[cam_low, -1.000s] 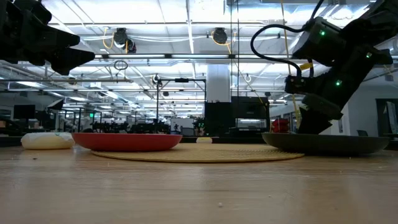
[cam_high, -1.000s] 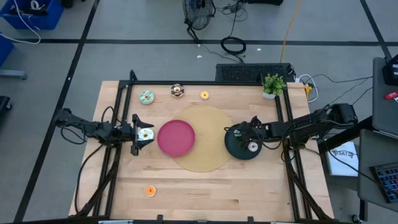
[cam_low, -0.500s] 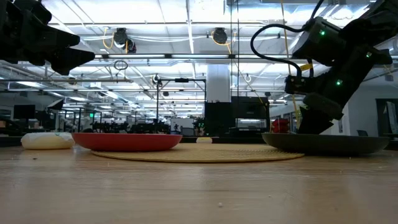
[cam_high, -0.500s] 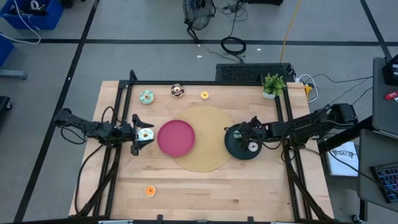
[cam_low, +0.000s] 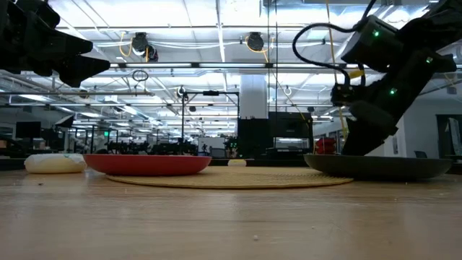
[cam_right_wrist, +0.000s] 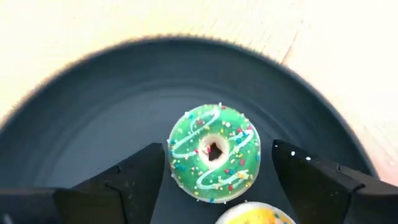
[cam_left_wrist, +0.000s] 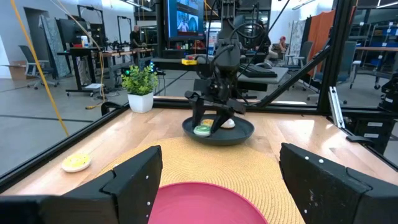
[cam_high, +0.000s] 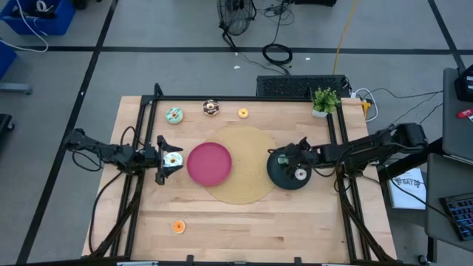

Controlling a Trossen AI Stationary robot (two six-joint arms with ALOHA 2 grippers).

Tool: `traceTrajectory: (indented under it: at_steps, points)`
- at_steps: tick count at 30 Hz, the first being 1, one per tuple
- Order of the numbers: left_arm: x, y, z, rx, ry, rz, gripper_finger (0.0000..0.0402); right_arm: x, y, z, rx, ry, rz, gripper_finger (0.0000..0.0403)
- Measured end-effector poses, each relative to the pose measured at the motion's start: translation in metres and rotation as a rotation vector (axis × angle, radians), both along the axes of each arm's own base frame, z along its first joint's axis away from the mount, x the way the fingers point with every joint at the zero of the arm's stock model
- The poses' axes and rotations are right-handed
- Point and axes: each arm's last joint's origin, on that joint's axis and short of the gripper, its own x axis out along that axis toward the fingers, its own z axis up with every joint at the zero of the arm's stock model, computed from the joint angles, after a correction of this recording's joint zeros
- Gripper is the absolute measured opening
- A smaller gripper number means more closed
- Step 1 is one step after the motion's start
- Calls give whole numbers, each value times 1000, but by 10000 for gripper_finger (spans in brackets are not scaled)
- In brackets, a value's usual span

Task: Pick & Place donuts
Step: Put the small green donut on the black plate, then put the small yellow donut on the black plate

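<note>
High view: the right pincer (cam_high: 284, 158) reaches in from the right over the black plate (cam_high: 277, 174); the left pincer (cam_high: 164, 159) hovers beside the pink plate (cam_high: 209, 163), around a white donut (cam_high: 174, 159).

Right wrist view: fingers spread apart, the green donut (cam_right_wrist: 213, 152) lies released on the plate.
</note>
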Motion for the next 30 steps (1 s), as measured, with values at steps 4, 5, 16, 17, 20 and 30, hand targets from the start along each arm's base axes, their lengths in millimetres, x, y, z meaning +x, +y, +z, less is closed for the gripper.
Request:
traceTrajectory:
  at_steps: [4,5,16,17,20,30]
  points:
    - [0,0,0,0,0,0,319,-2,-3,11,1,-63,-18,282]
    - [0,0,0,0,0,0,319,-3,-4,13,0,-79,-23,282]
    - [0,0,0,0,0,0,319,19,-6,52,-93,-481,125,281]
    - [0,0,0,0,0,0,319,23,-6,55,-116,-522,150,281]
    - [0,0,0,0,0,0,319,31,-5,64,-191,-637,210,281]
    - [0,0,0,0,0,0,319,46,-3,45,-221,-601,293,281]
